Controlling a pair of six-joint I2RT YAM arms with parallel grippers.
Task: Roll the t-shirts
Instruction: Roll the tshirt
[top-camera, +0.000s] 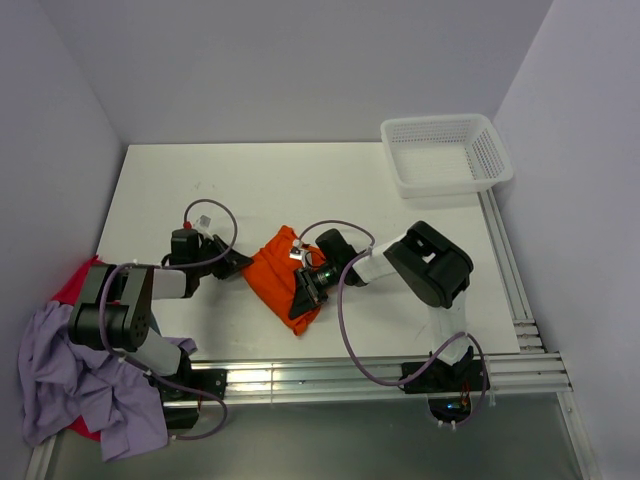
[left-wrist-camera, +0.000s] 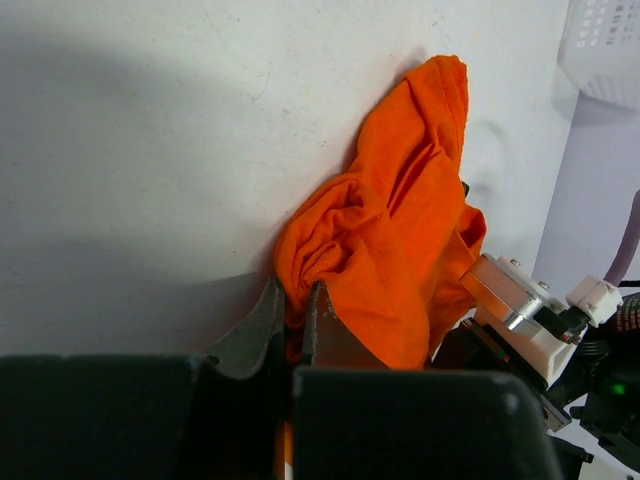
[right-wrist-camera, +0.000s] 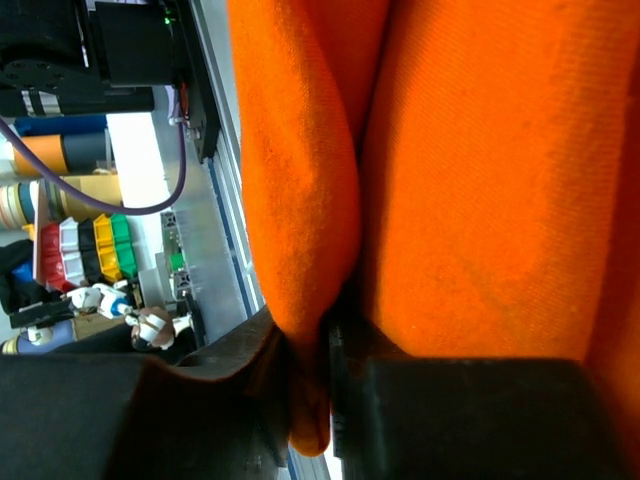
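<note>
An orange t-shirt (top-camera: 275, 268) lies bunched in the middle of the white table (top-camera: 300, 180), between both grippers. My left gripper (top-camera: 243, 264) meets its left edge. In the left wrist view the gripper (left-wrist-camera: 297, 312) is shut, with a ridge of the orange t-shirt (left-wrist-camera: 400, 240) pinched between the fingertips. My right gripper (top-camera: 303, 296) lies on the shirt's right side. Its wrist view shows the gripper (right-wrist-camera: 320, 365) slightly open around a hanging fold of the orange cloth (right-wrist-camera: 480, 180). A lavender t-shirt (top-camera: 60, 385) and a red t-shirt (top-camera: 78, 282) lie heaped at the table's left front corner.
A white perforated basket (top-camera: 445, 152) stands at the back right corner. Metal rails (top-camera: 360, 378) run along the table's front edge and right side. Purple cables (top-camera: 345, 330) loop from both arms. White walls close in the table at the back and sides.
</note>
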